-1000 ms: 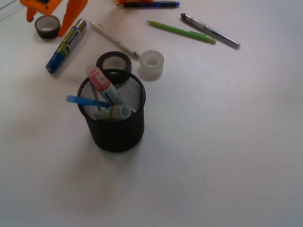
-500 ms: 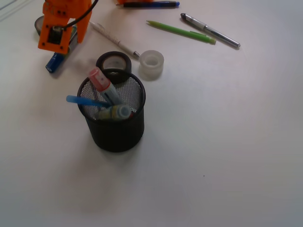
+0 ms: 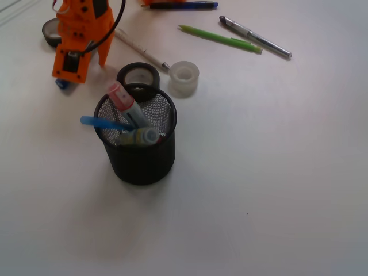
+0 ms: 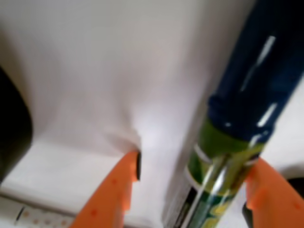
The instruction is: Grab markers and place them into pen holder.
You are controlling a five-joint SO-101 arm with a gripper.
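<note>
The pen holder [image 3: 141,158], a black mesh cup, stands left of centre in the front view. Inside it lean a red-ended marker [image 3: 125,103] and a second marker [image 3: 141,137], beside a light-blue stick [image 3: 99,122]. The blue-ended marker [image 4: 237,123] lies on the table at the back left; only its blue tip [image 3: 60,84] shows under the arm in the front view. My orange gripper [image 3: 80,66] is down over it and open [image 4: 194,171]. The barrel lies between the fingers, close against the right one [image 4: 268,194], with a gap to the left one [image 4: 116,190].
Black tape rolls sit behind the cup [image 3: 138,75] and at the far left [image 3: 52,30]. A whitish tape roll [image 3: 184,77], a white pen [image 3: 141,50], a green pen [image 3: 221,39], a silver pen [image 3: 256,37] and a blue pen [image 3: 184,5] lie at the back.
The gripper came down from the top left edge onto the blue-ended marker, which now is mostly covered by it. The cup and its contents stayed put.
</note>
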